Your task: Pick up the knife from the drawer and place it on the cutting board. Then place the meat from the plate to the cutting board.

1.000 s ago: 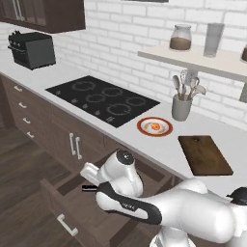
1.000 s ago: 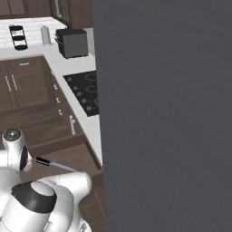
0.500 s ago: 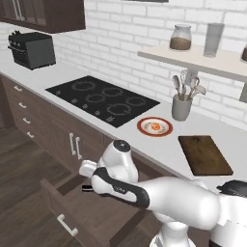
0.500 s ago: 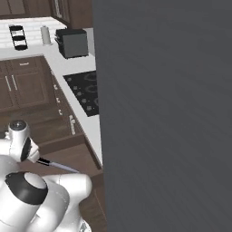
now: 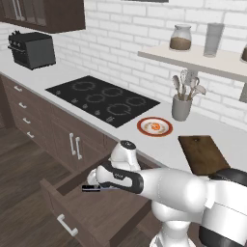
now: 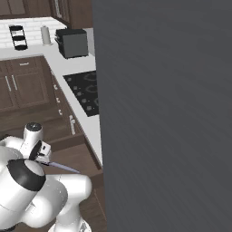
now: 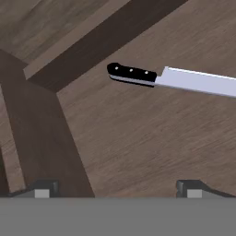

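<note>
The knife [image 7: 138, 76] lies flat on the floor of the open drawer [image 7: 138, 143], black handle to the left and pale blade [image 7: 198, 82] running right in the hand view. My gripper [image 7: 117, 190] hangs open above the drawer, short of the knife, with nothing between its fingertips [image 7: 41, 190]. In the left base view the gripper [image 5: 98, 180] is just above the knife's handle [image 5: 90, 188] inside the drawer [image 5: 67, 217]. On the counter sit the plate [image 5: 142, 127] holding the meat [image 5: 155, 126], and the cutting board [image 5: 202, 154] to its right.
A black cooktop [image 5: 103, 99] and a toaster oven [image 5: 31, 48] stand on the counter to the left. A utensil holder [image 5: 182, 106] is behind the plate, under a shelf [image 5: 193, 60] with jars. A flat grey wall [image 6: 167, 113] blocks the right half of the right base view.
My arm has swung rightward in the right base view, over the open drawer, bringing the hand closer to the knife. The knife lies where it was. The jaws have stayed open.
</note>
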{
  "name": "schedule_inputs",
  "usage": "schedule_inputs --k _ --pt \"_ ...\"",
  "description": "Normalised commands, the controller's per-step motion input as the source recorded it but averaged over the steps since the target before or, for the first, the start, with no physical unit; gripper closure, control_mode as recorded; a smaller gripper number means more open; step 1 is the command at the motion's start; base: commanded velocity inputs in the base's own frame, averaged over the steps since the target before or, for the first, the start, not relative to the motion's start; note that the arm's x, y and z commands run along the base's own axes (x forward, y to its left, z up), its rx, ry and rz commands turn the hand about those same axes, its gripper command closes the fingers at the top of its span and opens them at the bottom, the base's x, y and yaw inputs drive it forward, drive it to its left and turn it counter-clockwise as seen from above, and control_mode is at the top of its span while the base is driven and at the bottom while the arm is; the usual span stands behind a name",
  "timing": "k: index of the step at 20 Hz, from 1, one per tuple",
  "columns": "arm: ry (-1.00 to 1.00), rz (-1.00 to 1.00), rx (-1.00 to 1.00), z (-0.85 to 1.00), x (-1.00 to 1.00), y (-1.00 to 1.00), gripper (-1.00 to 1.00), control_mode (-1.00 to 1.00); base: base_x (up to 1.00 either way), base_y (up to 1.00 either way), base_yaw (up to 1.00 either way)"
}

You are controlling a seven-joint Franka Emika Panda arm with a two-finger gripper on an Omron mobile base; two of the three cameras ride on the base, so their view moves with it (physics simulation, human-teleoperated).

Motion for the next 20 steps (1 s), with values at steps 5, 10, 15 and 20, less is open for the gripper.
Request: schedule_inputs --k 5,10,15,20 --pt "-0.01 0.30 -0.26 -0.13 0.11 0.06 -1.00 -1.00 0.00 0.00 0.00" --pt "-0.11 0.27 -0.07 -0.18 0.12 0.13 -1.00 -1.00 0.00 0.00 0.00" --pt "-0.16 0.26 0.00 -0.33 0.20 0.11 -1.00 -1.00 0.00 0.00 0.00" --pt "-0.03 0.14 -0.04 -0.16 0.35 0.01 -1.00 -1.00 0.00 0.00 0.00"
